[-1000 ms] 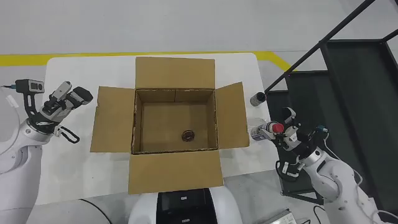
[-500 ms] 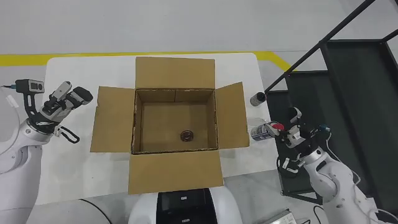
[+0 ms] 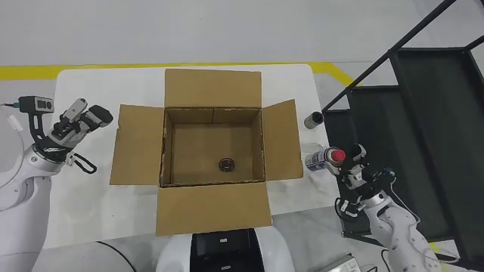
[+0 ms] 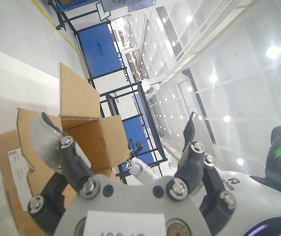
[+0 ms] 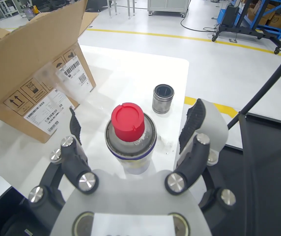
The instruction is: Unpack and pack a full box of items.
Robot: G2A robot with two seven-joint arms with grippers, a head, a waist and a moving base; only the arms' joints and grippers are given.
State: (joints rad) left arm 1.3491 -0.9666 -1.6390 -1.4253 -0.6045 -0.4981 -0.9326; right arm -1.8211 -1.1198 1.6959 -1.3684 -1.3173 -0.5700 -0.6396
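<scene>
box (image 3: 213,88) top open, flaps out | R table (image 3: 291,83) strip narrow: spray can (image 3: 321,159), metal sleeve (image 3: 313,121) stand there

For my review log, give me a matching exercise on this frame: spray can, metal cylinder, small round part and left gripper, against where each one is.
1 spray can
2 metal cylinder
3 small round part
4 left gripper

A on the floor of the cardboard box
B open, beside the box's left flap
C on the table, between the right gripper's open fingers
D on the table beyond the can, apart from it

Pairs: 1-C, 2-D, 3-A, 4-B
</scene>
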